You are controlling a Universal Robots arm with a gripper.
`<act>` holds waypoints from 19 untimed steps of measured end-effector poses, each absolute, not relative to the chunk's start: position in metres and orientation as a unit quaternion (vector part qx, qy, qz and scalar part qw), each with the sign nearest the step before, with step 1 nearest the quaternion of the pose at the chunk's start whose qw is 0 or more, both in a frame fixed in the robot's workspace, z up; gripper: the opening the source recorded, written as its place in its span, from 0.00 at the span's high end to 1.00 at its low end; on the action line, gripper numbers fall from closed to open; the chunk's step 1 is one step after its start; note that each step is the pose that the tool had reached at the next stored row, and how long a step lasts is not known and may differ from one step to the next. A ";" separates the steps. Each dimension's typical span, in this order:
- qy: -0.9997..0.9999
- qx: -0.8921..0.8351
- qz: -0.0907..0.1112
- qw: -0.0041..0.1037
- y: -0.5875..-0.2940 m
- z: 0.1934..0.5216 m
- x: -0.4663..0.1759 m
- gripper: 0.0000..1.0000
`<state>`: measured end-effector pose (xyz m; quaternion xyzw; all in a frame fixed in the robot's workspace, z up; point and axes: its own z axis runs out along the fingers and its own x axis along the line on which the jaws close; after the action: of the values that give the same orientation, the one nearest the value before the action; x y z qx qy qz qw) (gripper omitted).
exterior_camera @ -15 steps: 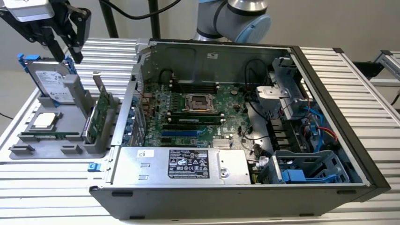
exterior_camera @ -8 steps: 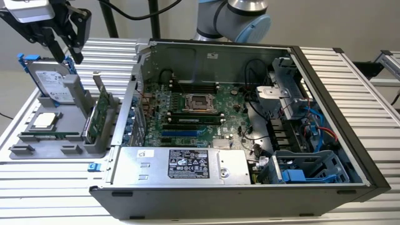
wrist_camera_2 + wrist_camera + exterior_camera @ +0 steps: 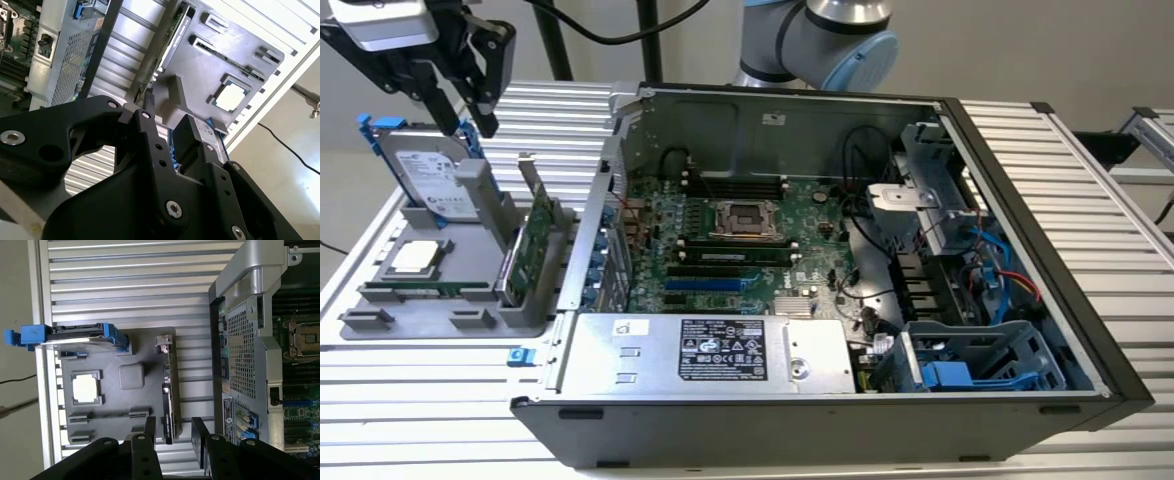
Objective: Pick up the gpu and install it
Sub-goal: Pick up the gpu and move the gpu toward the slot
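The gpu stands on edge in a slot of the grey holder, green board facing the exterior view's right, silver bracket on top. In the first wrist view the gpu shows edge-on, its bracket toward the hard drive. My gripper hangs high above the holder, roughly over the gpu. Its black fingers stand apart with nothing between them; the gripper is open. In the second wrist view the gripper is seen over the holder, with the gpu beyond.
A silver hard drive with a blue frame stands at the holder's back. A processor chip lies flat in the holder. The open computer case with its motherboard and power supply sits to the exterior view's right.
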<state>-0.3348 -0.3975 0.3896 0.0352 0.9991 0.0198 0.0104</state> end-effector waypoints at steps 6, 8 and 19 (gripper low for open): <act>0.999 0.035 0.020 0.010 -0.398 0.389 -0.335 0.00; 0.999 0.035 0.020 0.011 -0.397 0.389 -0.335 0.00; 0.999 0.035 0.020 0.010 -0.399 0.384 -0.332 0.00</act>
<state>-0.3322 -0.3989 0.3840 0.0352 0.9991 0.0199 0.0104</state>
